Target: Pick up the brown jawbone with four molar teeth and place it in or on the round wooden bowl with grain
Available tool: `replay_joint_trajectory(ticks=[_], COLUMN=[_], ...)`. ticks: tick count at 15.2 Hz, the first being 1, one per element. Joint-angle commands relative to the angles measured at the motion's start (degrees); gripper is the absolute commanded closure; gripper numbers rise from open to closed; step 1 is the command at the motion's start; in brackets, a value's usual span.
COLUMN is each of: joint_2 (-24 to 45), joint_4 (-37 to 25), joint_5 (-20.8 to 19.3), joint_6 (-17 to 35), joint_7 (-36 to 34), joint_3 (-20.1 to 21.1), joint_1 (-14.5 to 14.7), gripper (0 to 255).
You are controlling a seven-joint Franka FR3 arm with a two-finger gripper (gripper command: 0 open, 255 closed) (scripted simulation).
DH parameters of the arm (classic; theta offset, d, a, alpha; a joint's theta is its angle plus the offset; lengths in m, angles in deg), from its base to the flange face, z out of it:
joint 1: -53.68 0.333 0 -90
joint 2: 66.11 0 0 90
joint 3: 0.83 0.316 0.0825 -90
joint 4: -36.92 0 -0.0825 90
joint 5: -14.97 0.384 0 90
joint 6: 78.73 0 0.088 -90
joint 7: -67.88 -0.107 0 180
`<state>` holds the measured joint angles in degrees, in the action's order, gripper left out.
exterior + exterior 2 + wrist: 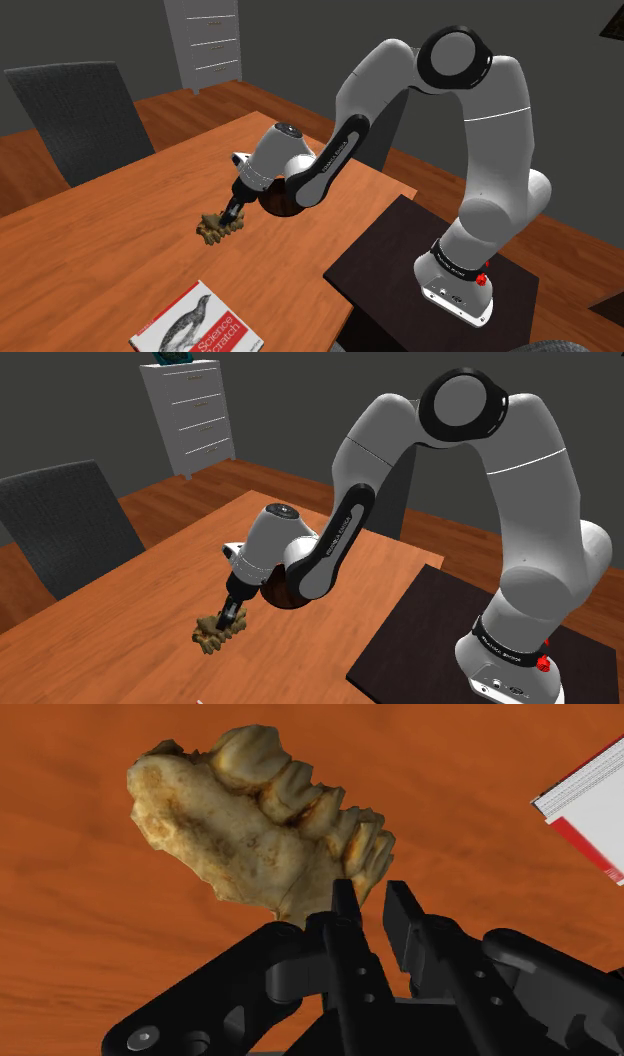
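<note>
Reaching down left of centre in the shoulder view, the gripper meets the brown jawbone on the wooden table. The second exterior view places both lower left. Mid-frame in the wrist view, the black fingers, still open, sit at the jawbone's lower edge.
</note>
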<state>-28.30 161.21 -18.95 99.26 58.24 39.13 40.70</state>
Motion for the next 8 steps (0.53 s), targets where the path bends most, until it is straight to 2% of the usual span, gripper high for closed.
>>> replay_joint_trajectory(ticks=[1,7,8], joint_2=[0.00,0.00,0.00], joint_4=[0.00,0.00,0.00], joint_5=[0.00,0.00,0.00], joint_6=[0.00,0.00,0.00], joint_7=[0.00,0.00,0.00], joint_3=[0.00,0.00,0.00], joint_1=[0.00,0.00,0.00], gripper=[255,255,0])
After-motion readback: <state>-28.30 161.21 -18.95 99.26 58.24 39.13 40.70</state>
